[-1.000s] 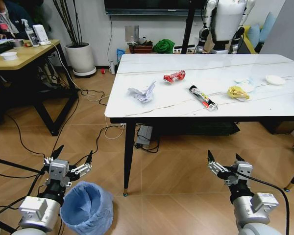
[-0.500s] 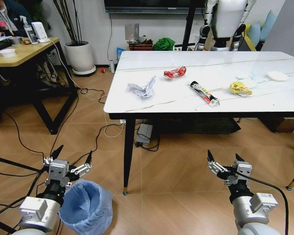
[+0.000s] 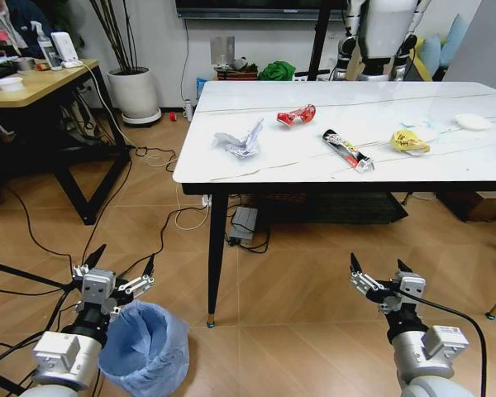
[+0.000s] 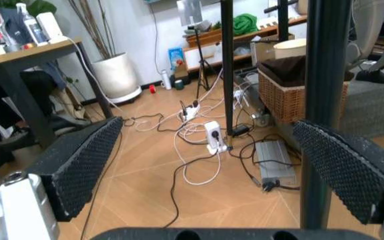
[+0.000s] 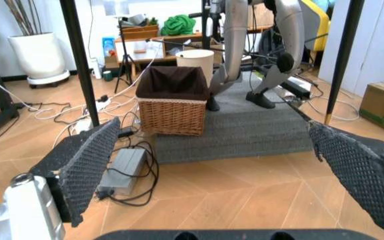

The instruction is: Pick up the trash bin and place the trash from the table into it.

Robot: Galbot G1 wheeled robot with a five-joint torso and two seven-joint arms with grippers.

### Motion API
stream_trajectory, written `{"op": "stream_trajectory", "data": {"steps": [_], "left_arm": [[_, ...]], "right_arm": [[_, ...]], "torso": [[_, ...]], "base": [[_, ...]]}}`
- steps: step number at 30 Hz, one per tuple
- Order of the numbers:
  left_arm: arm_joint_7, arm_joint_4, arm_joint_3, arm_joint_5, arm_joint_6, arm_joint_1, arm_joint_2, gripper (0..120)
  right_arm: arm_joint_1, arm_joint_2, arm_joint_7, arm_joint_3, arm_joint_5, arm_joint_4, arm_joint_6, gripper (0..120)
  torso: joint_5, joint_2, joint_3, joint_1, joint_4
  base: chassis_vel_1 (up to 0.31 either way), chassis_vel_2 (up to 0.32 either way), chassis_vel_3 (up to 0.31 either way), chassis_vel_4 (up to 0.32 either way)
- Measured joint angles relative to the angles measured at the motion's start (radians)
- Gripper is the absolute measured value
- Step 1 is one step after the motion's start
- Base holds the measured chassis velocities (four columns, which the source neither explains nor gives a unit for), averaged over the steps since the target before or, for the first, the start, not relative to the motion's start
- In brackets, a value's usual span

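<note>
Left hand [image 3: 121,265] low, fingers spread wide, right hand [image 3: 379,270] low, fingers likewise spread

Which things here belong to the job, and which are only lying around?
For the job: bin; table; tissue; red wrapper; stick pack; yellow wrapper; lid; left gripper; right gripper.

Lying about: desk; plant pot; basket; floor cables.

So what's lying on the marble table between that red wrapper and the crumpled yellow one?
In the head view, the long black-red-yellow stick pack lies on the white marble table between the red wrapper and the yellow wrapper.
</note>
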Motion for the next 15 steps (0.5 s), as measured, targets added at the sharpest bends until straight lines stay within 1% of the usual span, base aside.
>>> {"op": "stream_trajectory", "data": {"steps": [4, 15], "left_arm": [[0.0, 0.0, 0.001, 0.001, -0.001, 0.0, -0.002, 100], [0.0, -0.007, 0.002, 0.008, 0.0, 0.001, -0.003, 100]], "right_arm": [[0.0, 0.0, 0.001, 0.0, 0.0, 0.0, 0.0, 100], [0.006, 0.0, 0.002, -0.008, 0.002, -0.001, 0.002, 100]], "torso": [[0.0, -0.01, -0.008, -0.003, 0.0], [0.0, -0.059, -0.04, -0.019, 0.0]], "base": [[0.0, 0.0, 0.0, 0.0], [0.0, 0.0, 0.0, 0.0]]}}
